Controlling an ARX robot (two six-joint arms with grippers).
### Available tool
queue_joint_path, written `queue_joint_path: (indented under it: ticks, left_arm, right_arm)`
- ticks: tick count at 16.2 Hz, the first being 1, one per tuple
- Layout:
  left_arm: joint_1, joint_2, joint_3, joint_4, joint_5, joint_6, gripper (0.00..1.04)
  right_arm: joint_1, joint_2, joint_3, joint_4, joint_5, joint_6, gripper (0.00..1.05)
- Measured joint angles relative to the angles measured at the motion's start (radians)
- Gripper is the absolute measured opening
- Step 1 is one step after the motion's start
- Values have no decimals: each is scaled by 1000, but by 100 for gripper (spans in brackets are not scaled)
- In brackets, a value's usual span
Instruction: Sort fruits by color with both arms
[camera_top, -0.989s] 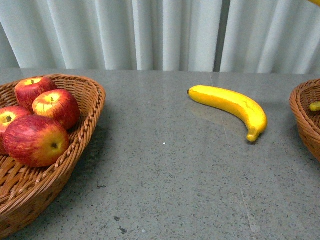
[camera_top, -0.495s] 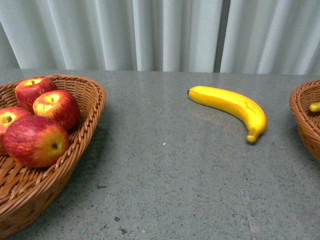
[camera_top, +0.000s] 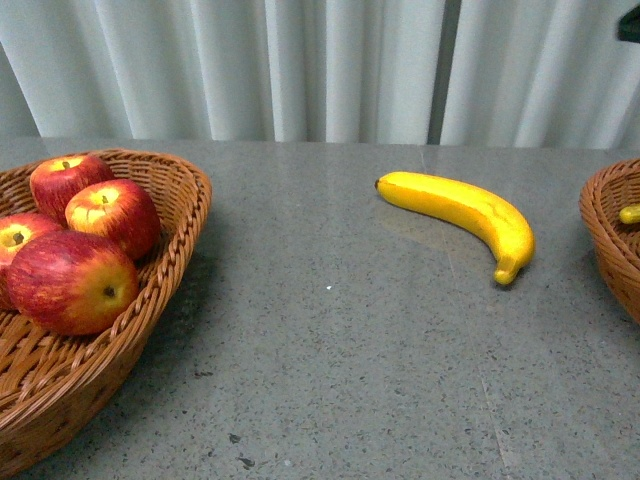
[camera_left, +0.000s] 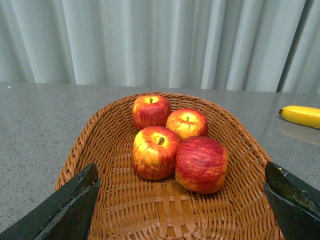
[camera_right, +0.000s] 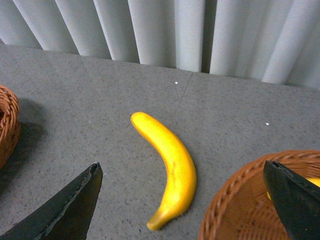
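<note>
Nearly there: four apples (camera_top: 72, 270) in the left basket (camera_top: 188, 205), a banana (camera_top: 630, 213) in the right basket (camera_top: 612, 255), only the loose banana (camera_top: 465, 208) to go, left claw (camera_left: 181, 170) and right claw (camera_right: 181, 169) both spread empty.

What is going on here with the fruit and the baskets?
A two-armed robot is sorting fruit by colour. Four apples sit in the left basket, and the left gripper, open and empty, faces them. One banana lies loose on the table between the baskets, and the open right gripper faces it without touching. The right basket holds something yellow, mostly out of view.
</note>
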Motion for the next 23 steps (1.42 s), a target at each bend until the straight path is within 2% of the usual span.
queue_joint_path:
  ticks: [3, 11, 16, 20, 23]
  left_arm:
    - [0, 0, 0, 0, 0, 0, 98]
    - [0, 0, 0, 0, 0, 0, 98]
    - [0, 0, 0, 0, 0, 0, 98]
    - [0, 0, 0, 0, 0, 0, 98]
    - [0, 0, 0, 0, 0, 0, 98]
  right_arm:
    - [139, 132, 85, 56, 41, 30, 98]
    - [227, 376, 383, -82, -35, 23, 98]
    - [280, 515, 513, -172, -18, -32, 98]
    - [288, 676, 695, -252, -3, -123, 98]
    - [233, 755, 776, -331, 11, -205, 98]
